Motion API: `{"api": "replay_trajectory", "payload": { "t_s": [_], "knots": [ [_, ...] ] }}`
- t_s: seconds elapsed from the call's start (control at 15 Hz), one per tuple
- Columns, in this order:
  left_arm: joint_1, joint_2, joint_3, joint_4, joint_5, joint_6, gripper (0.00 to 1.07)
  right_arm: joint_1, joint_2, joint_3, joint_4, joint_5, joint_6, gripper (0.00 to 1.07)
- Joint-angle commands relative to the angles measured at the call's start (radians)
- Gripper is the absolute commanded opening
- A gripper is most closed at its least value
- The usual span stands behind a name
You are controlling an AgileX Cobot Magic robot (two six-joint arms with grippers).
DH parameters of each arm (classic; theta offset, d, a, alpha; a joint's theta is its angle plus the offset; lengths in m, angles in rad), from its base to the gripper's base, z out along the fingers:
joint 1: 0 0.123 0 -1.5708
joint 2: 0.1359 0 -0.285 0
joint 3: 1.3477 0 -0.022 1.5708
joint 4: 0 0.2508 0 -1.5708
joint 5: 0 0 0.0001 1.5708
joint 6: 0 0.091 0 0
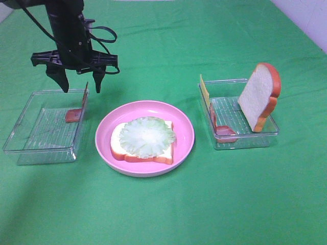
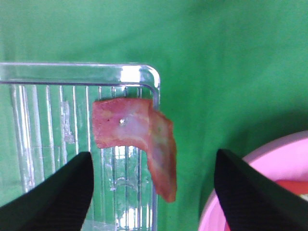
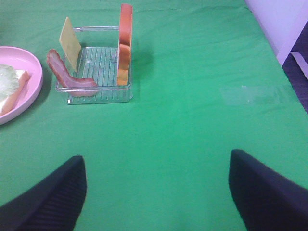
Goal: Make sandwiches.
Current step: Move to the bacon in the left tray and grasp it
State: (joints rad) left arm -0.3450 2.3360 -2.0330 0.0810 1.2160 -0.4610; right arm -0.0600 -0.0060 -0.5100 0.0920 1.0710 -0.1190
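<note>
Left gripper (image 1: 80,88) hung wide open, empty, over the bacon strip (image 1: 75,113) in the left tray (image 1: 20,139). The plate (image 1: 187,133) had just bread (image 1: 118,146) plus lettuce (image 1: 147,136) (early days). Cheese (image 1: 205,92), bacon (image 1: 225,133) and top slice (image 1: 258,97) sat in the right tray (image 1: 246,143). Right gripper (image 3: 157,159) gaped empty too.

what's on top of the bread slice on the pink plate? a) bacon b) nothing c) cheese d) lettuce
d: pale green lettuce covers the bread on the plate, while the cheese leans in the right tray.
</note>
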Motion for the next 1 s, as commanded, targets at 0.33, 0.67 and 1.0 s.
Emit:
{"api": "replay_trajectory", "payload": {
  "t_s": [0.33, 0.67, 1.0],
  "knots": [
    [0.001, 0.047, 0.002, -0.034, -0.033, -0.010, 0.68, -0.004, -0.014, 0.004, -0.004, -0.011, -0.012, 0.77],
    [0.001, 0.048, 0.002, -0.031, -0.092, -0.010, 0.61, -0.004, -0.014, 0.004, -0.004, -0.011, -0.012, 0.77],
    [0.001, 0.048, 0.002, -0.027, -0.104, -0.014, 0.29, -0.004, -0.014, 0.004, -0.004, -0.011, -0.012, 0.77]
  ]
}}
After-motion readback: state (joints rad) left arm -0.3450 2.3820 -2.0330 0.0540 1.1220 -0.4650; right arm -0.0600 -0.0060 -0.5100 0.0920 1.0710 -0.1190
